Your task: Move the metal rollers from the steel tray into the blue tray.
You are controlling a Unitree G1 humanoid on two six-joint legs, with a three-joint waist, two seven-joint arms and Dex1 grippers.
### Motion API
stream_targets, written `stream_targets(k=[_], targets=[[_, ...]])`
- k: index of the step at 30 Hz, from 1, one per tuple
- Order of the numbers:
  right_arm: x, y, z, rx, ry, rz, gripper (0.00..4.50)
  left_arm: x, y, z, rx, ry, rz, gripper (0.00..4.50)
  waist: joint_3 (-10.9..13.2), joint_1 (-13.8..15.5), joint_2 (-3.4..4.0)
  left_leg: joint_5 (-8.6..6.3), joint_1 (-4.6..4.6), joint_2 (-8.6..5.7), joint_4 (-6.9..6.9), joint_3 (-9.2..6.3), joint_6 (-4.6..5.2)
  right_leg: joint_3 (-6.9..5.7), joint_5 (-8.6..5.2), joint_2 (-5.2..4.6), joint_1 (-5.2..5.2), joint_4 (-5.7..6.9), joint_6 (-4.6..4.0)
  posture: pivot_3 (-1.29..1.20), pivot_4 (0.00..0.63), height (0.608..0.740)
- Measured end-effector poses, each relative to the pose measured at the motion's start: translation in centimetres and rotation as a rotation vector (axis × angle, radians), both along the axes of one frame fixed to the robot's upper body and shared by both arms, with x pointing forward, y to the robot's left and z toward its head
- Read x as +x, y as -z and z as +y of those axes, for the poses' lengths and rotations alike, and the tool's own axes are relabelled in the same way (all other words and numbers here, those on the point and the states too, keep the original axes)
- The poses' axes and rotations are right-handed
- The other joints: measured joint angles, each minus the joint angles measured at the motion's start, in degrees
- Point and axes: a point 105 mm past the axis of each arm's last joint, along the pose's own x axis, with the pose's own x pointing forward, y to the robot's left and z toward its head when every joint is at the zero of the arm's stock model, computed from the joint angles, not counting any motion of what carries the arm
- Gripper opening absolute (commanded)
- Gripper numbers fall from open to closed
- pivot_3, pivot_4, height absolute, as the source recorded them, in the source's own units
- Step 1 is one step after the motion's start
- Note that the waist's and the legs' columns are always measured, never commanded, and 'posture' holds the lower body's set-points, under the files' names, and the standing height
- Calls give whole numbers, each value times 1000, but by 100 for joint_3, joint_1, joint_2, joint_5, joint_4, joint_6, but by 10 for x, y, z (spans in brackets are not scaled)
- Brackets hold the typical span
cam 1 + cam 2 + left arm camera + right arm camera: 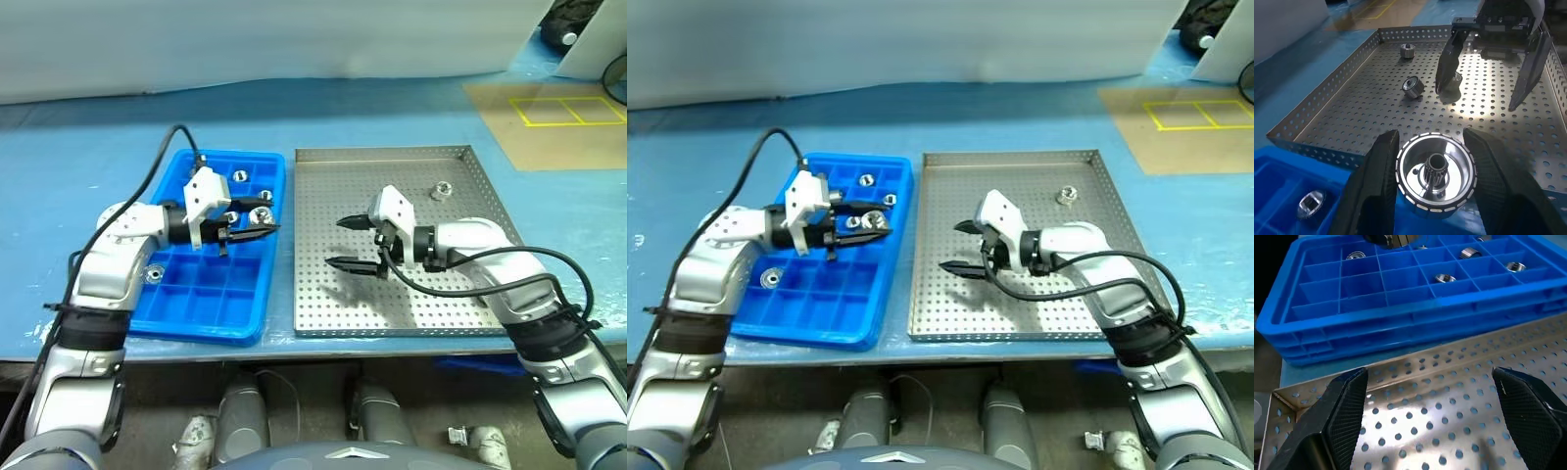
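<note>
Metal rollers, small shiny silver cylinders: several sit in compartments of the bright blue gridded plastic tray; one clenched in the left gripper over it. Others remain at 1 o'clock on the perforated square steel tray. Right gripper released. No legible writing.

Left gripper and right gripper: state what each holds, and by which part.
The left gripper clamps a metal roller by its outer rim, a finger on either side, over the blue tray. The right gripper is open and holds nothing.
</note>
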Motion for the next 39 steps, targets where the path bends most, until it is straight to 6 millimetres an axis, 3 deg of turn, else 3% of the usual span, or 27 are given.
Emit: stream_targets(k=[2, 5, 9, 13, 16, 24, 31, 39], targets=[[2, 1, 4, 2, -24, 5, 4161, -8, 1, 16, 18, -46, 31, 1787, 3, 33, -6, 5, -2, 5, -4, -5, -8, -9, 0, 4, -4, 0, 0, 96, 150, 740], [3, 3, 6, -1, -47, 10, 4161, -16, -2, 60, 78, -194, 44, 1787, 5, 58, -8, 15, 1, 16, -17, -13, -25, -20, -1, 14, -5, 3, -1, 126, 150, 740], [4, 6, 13, 12, -75, 15, 4161, -29, -1, 103, 121, -345, 67, 1787, 5, 129, -9, 17, 4, 20, -18, -14, -28, -23, -1, 17, -3, 3, -1, 142, 150, 740], [3, 6, 18, 17, -98, 11, 4161, -44, 19, 126, 143, -419, 151, 1787, 4, 189, -12, 16, 3, 21, -20, -15, -28, -26, -1, 16, -2, 0, -1, 147, 150, 740], [4, 8, 18, 11, -99, 13, 4161, -48, 26, 126, 149, -423, 178, 1787, 4, 274, -15, 17, 3, 28, -18, -16, -30, -29, 0, 19, 0, 1, -2, 142, 150, 740], [4, 9, 18, -1, -100, 7, 4161, -49, 50, 105, 114, -380, 217, 1787, 3, 290, -16, 27, 8, 44, -18, -16, -45, -29, 3, 35, 2, 5, -7, 120, 150, 740], [3, 11, 13, -14, -89, 10, 4161, -17, 54, 94, 86, -409, 139, 1787, 2, 275, -18, 35, 15, 57, -15, -18, -59, -32, 10, 48, 1, 18, -19, 78, 150, 740], [1, 11, 9, -23, -66, 7, 4161, 13, 33, 94, 18, -452, 45, 1787, 1, 265, -19, 38, 23, 55, -5, -18, -63, -24, 10, 50, 0, 41, -21, 48, 150, 740]])
